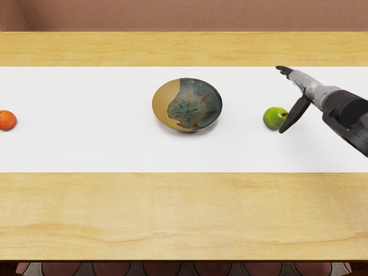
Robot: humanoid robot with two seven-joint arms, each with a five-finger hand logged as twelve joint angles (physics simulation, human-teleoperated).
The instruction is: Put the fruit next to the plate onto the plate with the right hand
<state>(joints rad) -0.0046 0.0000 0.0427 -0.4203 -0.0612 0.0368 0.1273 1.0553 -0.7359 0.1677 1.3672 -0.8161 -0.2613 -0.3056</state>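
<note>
At the right of the frame, the right hand (309, 90) is released, fingers spread and grasping nothing, with one dark finger (294, 115) hanging just beside the green fruit (274, 118). The fruit lies on the white runner (86, 144), right of the plate (187, 104) and apart from it. An orange fruit (7, 120) sits at the left edge.

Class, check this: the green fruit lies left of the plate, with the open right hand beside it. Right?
No. The head view shows the green fruit right of the plate, not left; the open right hand is beside it.
</note>
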